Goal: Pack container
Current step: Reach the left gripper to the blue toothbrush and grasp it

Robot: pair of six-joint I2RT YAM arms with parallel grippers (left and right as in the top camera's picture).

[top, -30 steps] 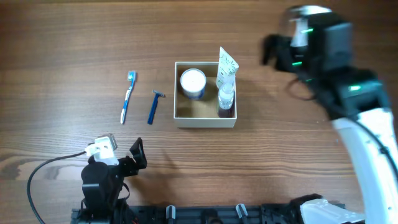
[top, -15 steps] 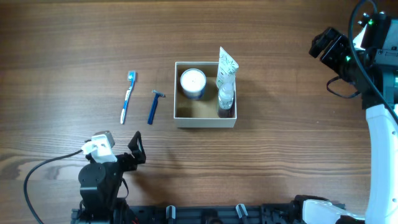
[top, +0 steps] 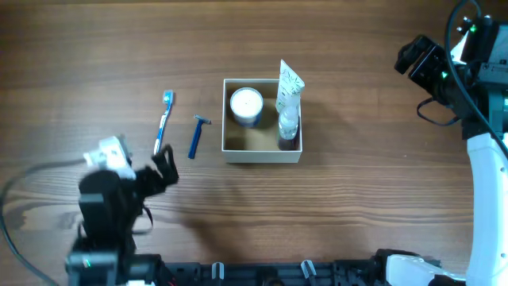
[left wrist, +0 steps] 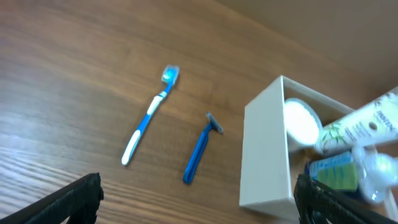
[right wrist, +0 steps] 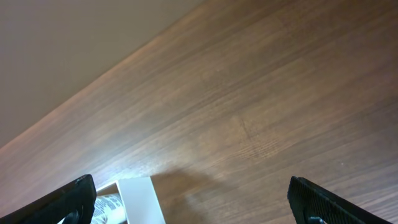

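Note:
The container [top: 263, 156], a square white-walled box with a tan floor, sits mid-table. It holds a white-lidded jar [top: 246, 103], a green-white tube [top: 289, 87] and a small clear bottle [top: 288, 125]. The container also shows in the left wrist view [left wrist: 264, 152] and in the right wrist view [right wrist: 140, 199]. A blue toothbrush [top: 163, 124] [left wrist: 149, 115] and a blue razor [top: 195, 137] [left wrist: 200, 149] lie left of the container. My left gripper [top: 165, 165] is open and empty, just below the toothbrush. My right gripper [top: 414, 57] is open and empty, raised at the far right.
A black cable [top: 32, 179] runs from the left wrist across the table's left front. The arm bases [top: 262, 274] line the front edge. The rest is bare wooden tabletop [top: 357, 206].
My right arm swung away from the container to the far right edge, then stayed still. My left arm moved left and up toward the toothbrush and razor.

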